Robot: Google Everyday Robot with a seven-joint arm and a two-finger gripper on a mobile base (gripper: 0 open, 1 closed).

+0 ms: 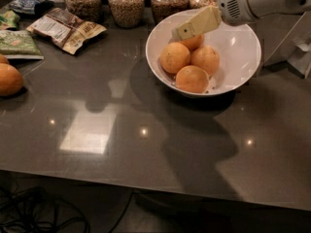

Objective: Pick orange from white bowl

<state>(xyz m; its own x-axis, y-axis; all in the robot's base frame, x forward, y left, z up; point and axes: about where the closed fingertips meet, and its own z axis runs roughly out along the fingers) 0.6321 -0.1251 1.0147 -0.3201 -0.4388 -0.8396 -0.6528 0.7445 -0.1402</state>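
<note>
The white bowl (pixel 238 47) stands on the dark table at the upper right of the camera view. It holds several oranges: one at the left (pixel 174 57), one in the middle (pixel 206 59), one at the front (pixel 191 79), and one at the back (pixel 194 42) partly hidden. My gripper (pixel 179 33), cream-coloured on a white arm, reaches in from the upper right. It hovers over the bowl's back-left part, just above the back orange. It holds nothing that I can see.
A loose orange (pixel 8 79) lies at the table's left edge, with a sliver of another (pixel 2 58) behind it. Snack packets (pixel 65 29) lie at the back left. Glass jars of grain (pixel 126 4) line the back edge behind the bowl.
</note>
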